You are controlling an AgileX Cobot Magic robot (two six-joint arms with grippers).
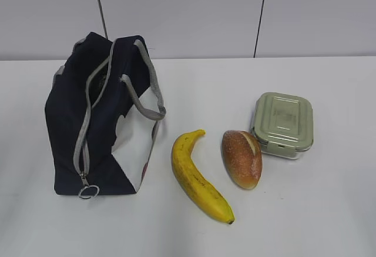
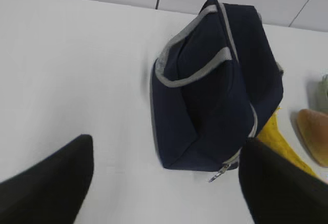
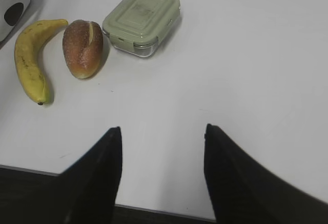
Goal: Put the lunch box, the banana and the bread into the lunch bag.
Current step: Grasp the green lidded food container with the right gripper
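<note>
surface: white table [image 1: 329,210] against a pale panelled wall; all four items sit on it, none packed yet.
lunch bag [image 1: 88,122]: left side of the exterior view, slumped, zipper [image 1: 82,145] run open, its edges apart down to the pull. Ring pull [image 1: 87,192] rests at the near bottom corner.
banana [image 1: 197,177]: just right of the bag, tip toward camera.
bread [image 1: 242,158]: between banana and lunch box, near both; can't tell if it touches the box.
lunch box [image 1: 283,124]: farthest right, lid on, latches look clipped.
left gripper [image 2: 164,183]: jaws spread wide, empty, hovering short of the bag's zipper end.
right gripper [image 3: 163,172]: jaws apart, empty, near table edge, well apart from the food.
risk 1: bag mouth unzipped but slumped. Anything pushed in now would likely jam or shove the bag over.
risk 2: soft fabric; pulling an edge one-handed could drag the whole bag instead of widening the mouth. Probably needs the other arm bracing.
risk 3: bread and banana are round, so an off-centre pinch could roll them; bag sliding right could knock the banana.
</note>
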